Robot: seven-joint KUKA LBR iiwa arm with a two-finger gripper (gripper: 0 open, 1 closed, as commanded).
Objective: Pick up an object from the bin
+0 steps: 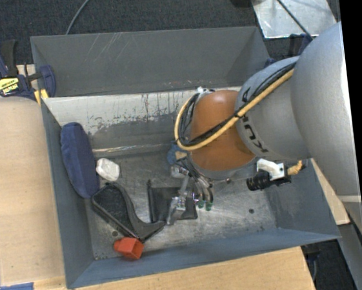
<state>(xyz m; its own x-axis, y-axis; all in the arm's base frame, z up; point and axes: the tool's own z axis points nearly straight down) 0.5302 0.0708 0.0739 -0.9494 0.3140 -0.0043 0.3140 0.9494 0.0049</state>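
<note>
Claw [186, 204] right over the black flat piece [158, 199], middle of the bin [180, 255]
Can't tell if it's wide or narrow. Further left: black paddle shape [113, 206], orange block [129, 248], white lump [108, 170], blue roll [77, 158] at left wall.

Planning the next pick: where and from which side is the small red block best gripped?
Probably from straight above, across its free sides: the red block sits close to the bin's near wall with the black curved piece touching it, so sideways approaches look blocked.
</note>
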